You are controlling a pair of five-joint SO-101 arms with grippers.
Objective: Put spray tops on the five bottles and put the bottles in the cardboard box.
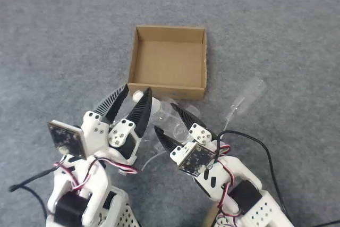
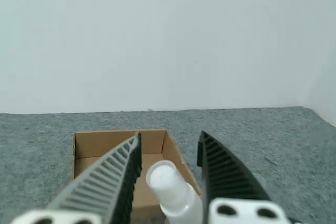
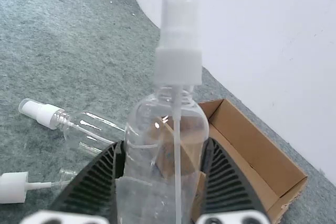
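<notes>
1. Progress, judged from the high view: the brown cardboard box sits on the grey carpeted worktop, midway between its side edges and nearer its far edge. It holds nothing, so every bottle has yet to go in. Just in front of the box's near wall, the right hand is clamped on a clear plastic bottle. Its white spray top lies between the parted fingers of the left hand. Another clear bottle lies off the box's near right corner, towards the worktop's right edge; whether it is capped I cannot tell.
2. Left wrist view: the left hand stands apart on either side of the white spray top and does not visibly press on it, which the high view leaves doubtful. The box behind shows a bare floor.
3. Right wrist view: the right hand presses both sides of the clear plastic bottle. The spray top sits on the neck with its tube running down inside; how tightly it is screwed cannot be judged. This view adds a capped clear bottle lying on the worktop and a loose white spray top near it. At least one top is probably still to be fitted, and then all the bottles boxed.
</notes>
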